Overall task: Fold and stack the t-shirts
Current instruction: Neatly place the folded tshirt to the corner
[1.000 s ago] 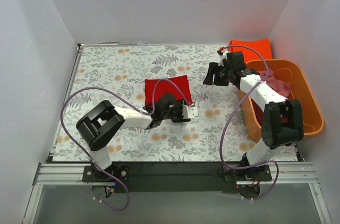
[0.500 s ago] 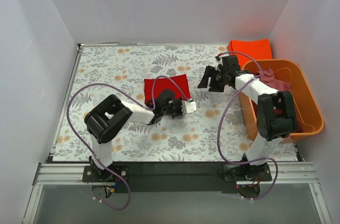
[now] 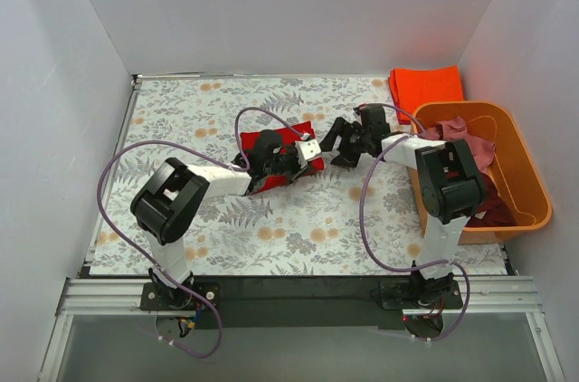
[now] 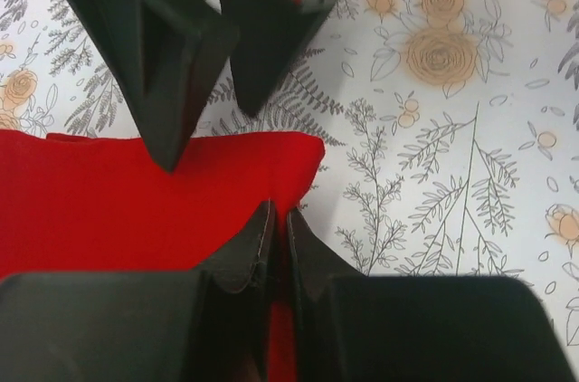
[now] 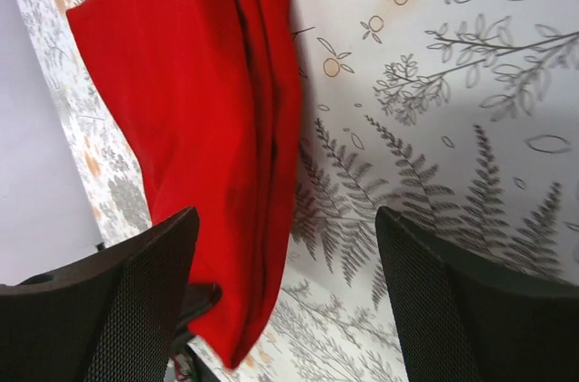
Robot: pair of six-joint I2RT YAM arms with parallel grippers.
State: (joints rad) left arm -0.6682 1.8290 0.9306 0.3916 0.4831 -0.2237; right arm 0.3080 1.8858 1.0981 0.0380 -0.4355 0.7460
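Near edge: both arm bases, arms reaching fwd over floral table [image 3: 298,228]. L gripper [image 4: 279,210] sits at mid-table w/ jaws almost together, looks clamped on the near-right corner of the red t-shirt [image 4: 109,205], a strip of red cloth showing btwn the fingers [image 4: 258,242]; grip can't be fully confirmed since the contact spot is partly hidden. Red t-shirt is folded into a rough rectangle, lying on the table at center w/ its near-right corner raised at the L gripper, layered fold edges visible along its side in R wrist view. R gripper [image 5: 287,219] is just right of the shirt, jaws wide apart, holding nothing, tips pointing toward the shirt's right edge & close to the L gripper, not touching the cloth. Further right: orange tub [image 3: 534,185] at table's right side w/ maroon t-shirt [image 3: 493,205] and dusty pink t-shirt [image 3: 461,133] crumpled inside, pink one draped up near the tub's far-left rim. Far right corner: orange-red t-shirt [image 3: 425,85], folded flat, just beyond the tub, well apart from both grippers.
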